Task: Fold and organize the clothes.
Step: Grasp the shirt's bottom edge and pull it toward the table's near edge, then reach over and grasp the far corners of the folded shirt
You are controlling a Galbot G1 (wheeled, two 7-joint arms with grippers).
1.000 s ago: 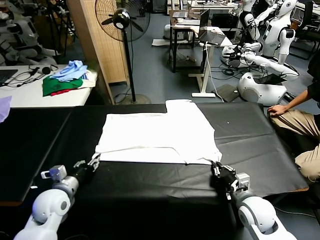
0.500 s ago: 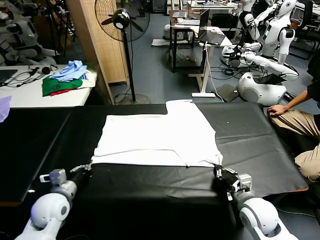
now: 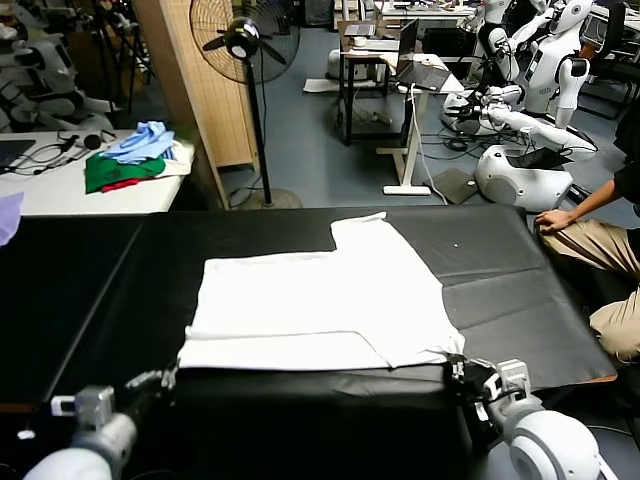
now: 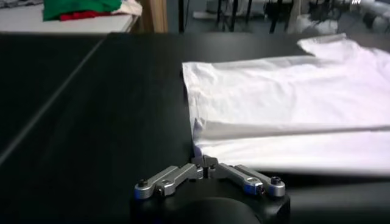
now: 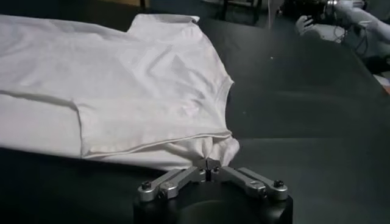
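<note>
You have the white T-shirt [image 3: 315, 300] lying flat on the black table [image 3: 520, 290], partly folded, one side running along the table's near edge and one sleeve pointing toward the far edge. Your left gripper [image 4: 204, 163] sits at the shirt's near left corner, fingers pinched together on the hem's corner; in the head view it shows at [image 3: 160, 378], just over the near edge. Your right gripper [image 5: 210, 163] is at the shirt's near right corner, fingertips together with a fold of the fabric caught between them; the head view puts it at [image 3: 462, 370]. On the white side desk [image 3: 60, 190] beyond the table's far left corner you can see a pile of blue, green and red garments [image 3: 130, 155]. A person's arm [image 3: 590, 210] rests on their knee beside the table's far right corner
</note>
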